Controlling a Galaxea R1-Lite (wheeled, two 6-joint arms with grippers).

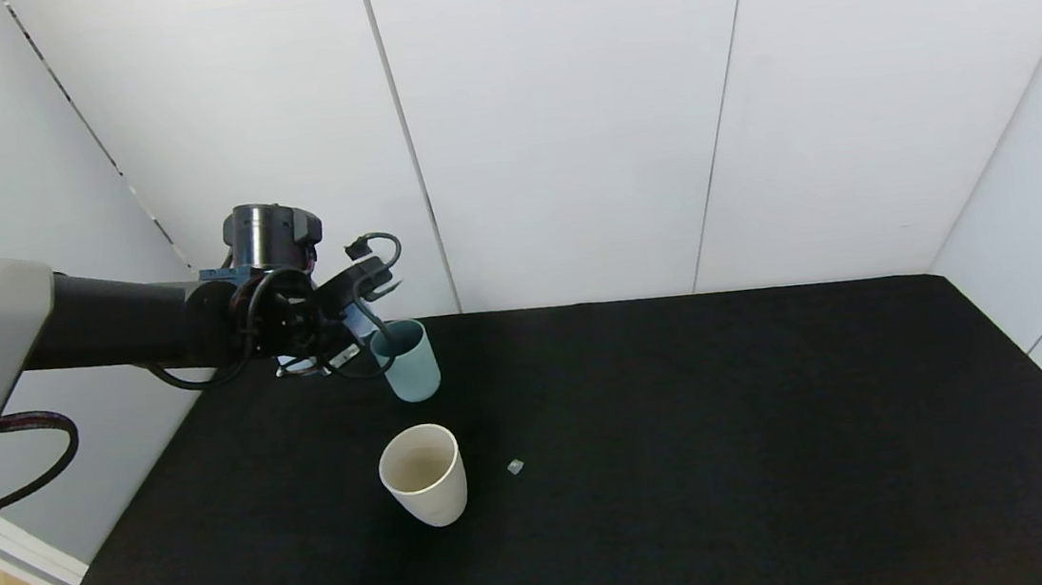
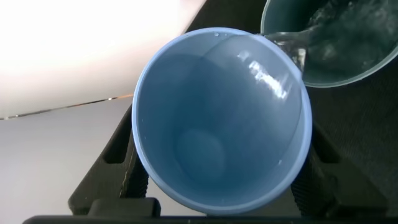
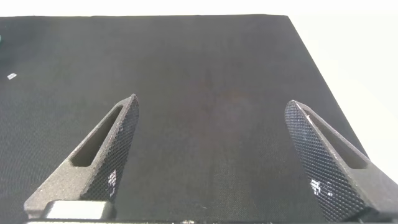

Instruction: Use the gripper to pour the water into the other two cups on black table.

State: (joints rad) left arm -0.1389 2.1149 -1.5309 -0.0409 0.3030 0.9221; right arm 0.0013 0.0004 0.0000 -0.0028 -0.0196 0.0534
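Over the teal cup [image 1: 412, 372], the left gripper [image 1: 348, 333], clamped on the blue cup [image 2: 221, 118], pours water [image 2: 292, 46]; cream cup [image 1: 424, 474] already filled; right gripper [image 3: 211, 155] idle, apart

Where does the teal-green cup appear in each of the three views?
Head view: the teal-green cup stands on the black table, behind the cream-white cup, beside the left end effector.
Left wrist view: only its rim and inside show, with water running in from the tilted light blue cup.
Right wrist view: I cannot identify it there; the open right end effector hangs over bare table.
Shared landmark: the black table.
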